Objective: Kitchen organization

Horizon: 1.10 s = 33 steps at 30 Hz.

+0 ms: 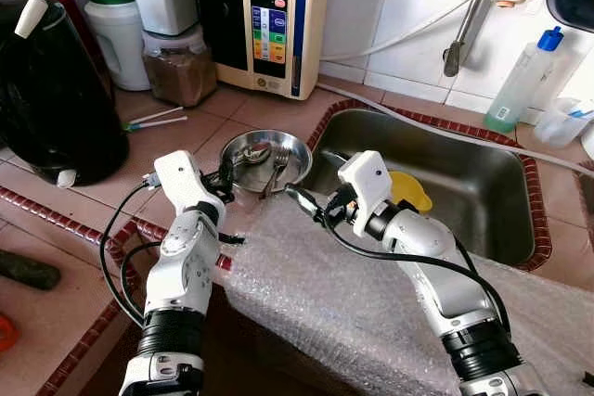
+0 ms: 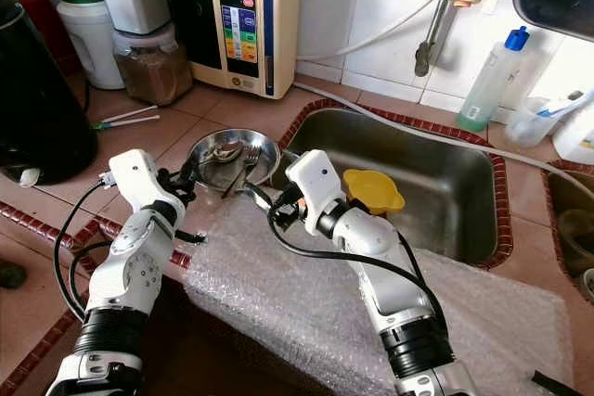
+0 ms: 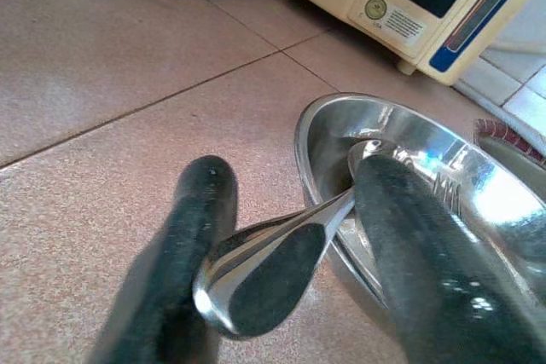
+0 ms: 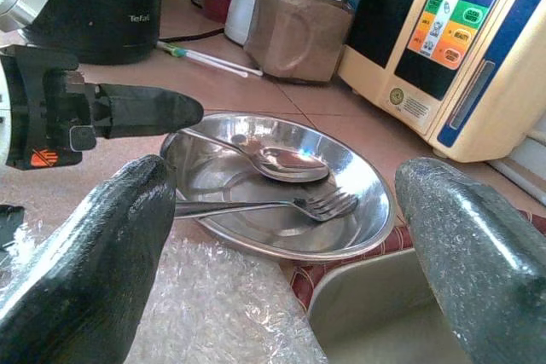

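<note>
A steel bowl (image 1: pixel 303 160) sits on the tiled counter at the sink's left corner, holding a spoon (image 4: pixel 294 164) and a fork (image 4: pixel 320 205). My left gripper (image 1: pixel 225 173) is at the bowl's left rim. In the left wrist view its two fingers (image 3: pixel 192 236) stand open on either side of the spoon's handle (image 3: pixel 256 283), which sticks out over the rim. My right gripper (image 1: pixel 297 198) hovers just in front of the bowl, over the bubble wrap, with its fingers (image 4: pixel 111 245) wide apart and nothing between them.
Bubble wrap (image 1: pixel 325 294) covers the counter's front edge. The steel sink (image 1: pixel 520 169) holds a yellow funnel (image 1: pixel 410 190). A black kettle (image 1: pixel 56 99), a jar of brown powder (image 1: pixel 181 67), a water machine (image 1: pixel 274 16) and white sticks (image 1: pixel 153 120) stand behind. A spray bottle (image 1: pixel 522 81) stands far right.
</note>
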Motion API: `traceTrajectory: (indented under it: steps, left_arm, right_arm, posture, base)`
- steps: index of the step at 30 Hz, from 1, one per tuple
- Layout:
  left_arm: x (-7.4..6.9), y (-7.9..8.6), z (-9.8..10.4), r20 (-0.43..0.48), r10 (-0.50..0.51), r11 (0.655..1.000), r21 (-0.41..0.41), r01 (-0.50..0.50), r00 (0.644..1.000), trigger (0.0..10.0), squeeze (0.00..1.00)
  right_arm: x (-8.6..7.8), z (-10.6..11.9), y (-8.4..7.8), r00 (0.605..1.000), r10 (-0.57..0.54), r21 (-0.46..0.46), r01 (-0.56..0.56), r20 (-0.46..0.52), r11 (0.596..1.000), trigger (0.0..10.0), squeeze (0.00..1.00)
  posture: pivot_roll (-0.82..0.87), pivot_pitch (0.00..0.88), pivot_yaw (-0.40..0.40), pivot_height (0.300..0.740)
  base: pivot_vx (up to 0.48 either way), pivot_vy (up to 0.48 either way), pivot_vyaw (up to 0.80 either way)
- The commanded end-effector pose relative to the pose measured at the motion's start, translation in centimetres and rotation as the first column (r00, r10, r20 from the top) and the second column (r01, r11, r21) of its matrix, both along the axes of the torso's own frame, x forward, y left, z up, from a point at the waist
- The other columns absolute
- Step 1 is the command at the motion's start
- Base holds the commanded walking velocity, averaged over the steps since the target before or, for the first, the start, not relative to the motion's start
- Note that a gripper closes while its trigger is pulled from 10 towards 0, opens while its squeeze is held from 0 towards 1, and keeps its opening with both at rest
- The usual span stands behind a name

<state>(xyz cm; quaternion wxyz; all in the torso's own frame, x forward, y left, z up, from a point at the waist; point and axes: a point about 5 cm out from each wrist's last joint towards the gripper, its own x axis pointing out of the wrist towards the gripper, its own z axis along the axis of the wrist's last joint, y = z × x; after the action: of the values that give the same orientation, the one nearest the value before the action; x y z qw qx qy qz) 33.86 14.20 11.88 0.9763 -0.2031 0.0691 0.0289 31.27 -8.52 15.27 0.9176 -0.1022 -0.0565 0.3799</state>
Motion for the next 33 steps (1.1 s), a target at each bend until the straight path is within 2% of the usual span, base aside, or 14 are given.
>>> traceTrajectory:
  steps: [1,11,23,33]
  left_arm:
    - [0.22,-0.07,0.53,0.021,0.002,1.0,-0.01,-0.002,1.0,0.0,0.0]
    - [0.31,-0.13,0.56,0.018,-0.001,0.999,-0.05,0.002,1.0,0.0,0.0]
    - [0.2,0.31,0.46,0.011,0.02,0.999,-0.047,-0.02,1.0,0.0,0.0]
    - [0.27,0.21,1.38,0.057,0.014,0.998,-0.064,-0.011,0.998,0.0,0.0]
  right_arm:
    - [0.01,0.29,-0.12,1.0,-0.007,-0.008,0.007,0.013,1.0,10.0,0.0]
    - [0.03,0.19,-0.07,1.0,-0.006,-0.015,0.006,0.012,1.0,10.0,0.0]
    - [-0.22,-0.14,0.05,0.999,0.033,-0.029,-0.033,-0.008,0.999,10.0,0.0]
    - [-0.33,-0.48,0.24,0.999,0.041,-0.043,-0.042,-0.014,0.998,10.0,0.0]
  posture:
    - [-0.01,0.0,-0.005,0.74]
    - [-0.01,0.0,-0.004,0.74]
    - [-0.01,0.0,-0.007,0.74]
    - [0.0,0.0,-0.01,0.74]
  base:
    - [0.0,0.0,0.0]
    - [0.0,0.0,0.0]
    - [0.0,0.0,0.0]
    - [0.0,0.0,0.0]
